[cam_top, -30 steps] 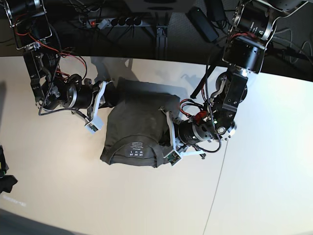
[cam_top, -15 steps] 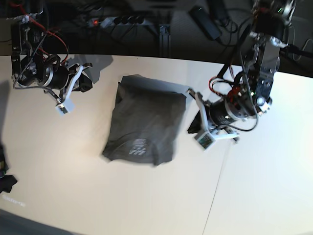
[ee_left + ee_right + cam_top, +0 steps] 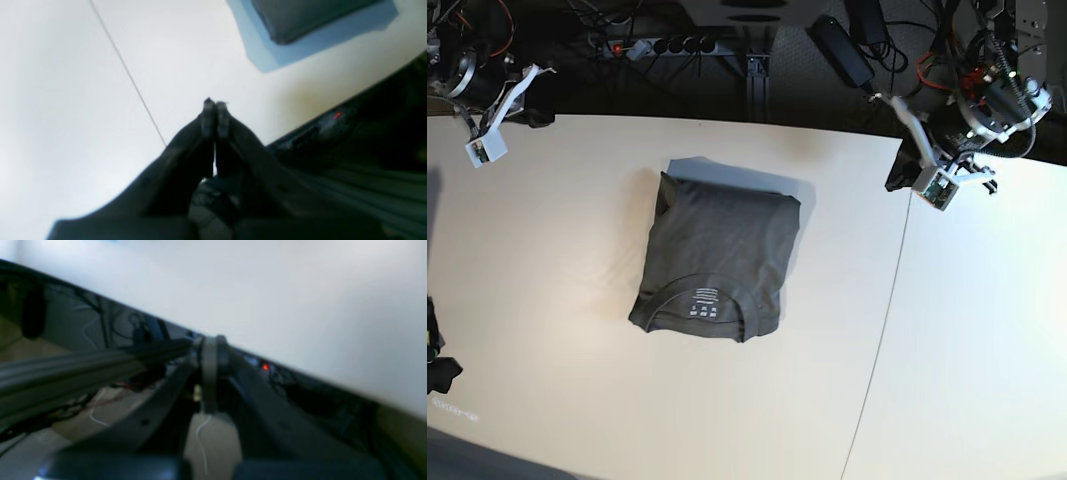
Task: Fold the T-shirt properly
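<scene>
The dark olive-grey T-shirt [image 3: 717,255] lies folded into a compact rectangle in the middle of the table, collar and small white label toward the front edge. Nothing touches it. My left gripper [image 3: 899,172] is shut and empty, raised near the table's back edge to the right of the shirt. In the left wrist view its fingertips [image 3: 213,106] are pressed together, and a corner of the T-shirt [image 3: 300,16] shows far off. My right gripper [image 3: 535,104] is shut and empty at the back left, over the table edge; the right wrist view shows the gripper [image 3: 210,341] closed.
A thin seam [image 3: 877,330] runs across the pale table [image 3: 547,300] on the right of the shirt. A power strip [image 3: 662,44] and cables lie behind the back edge. A dark object [image 3: 437,365] sits at the front left edge.
Both grippers have let go of the shirt and pulled back and outward toward the table's far corners. The shirt now lies flat and still.
</scene>
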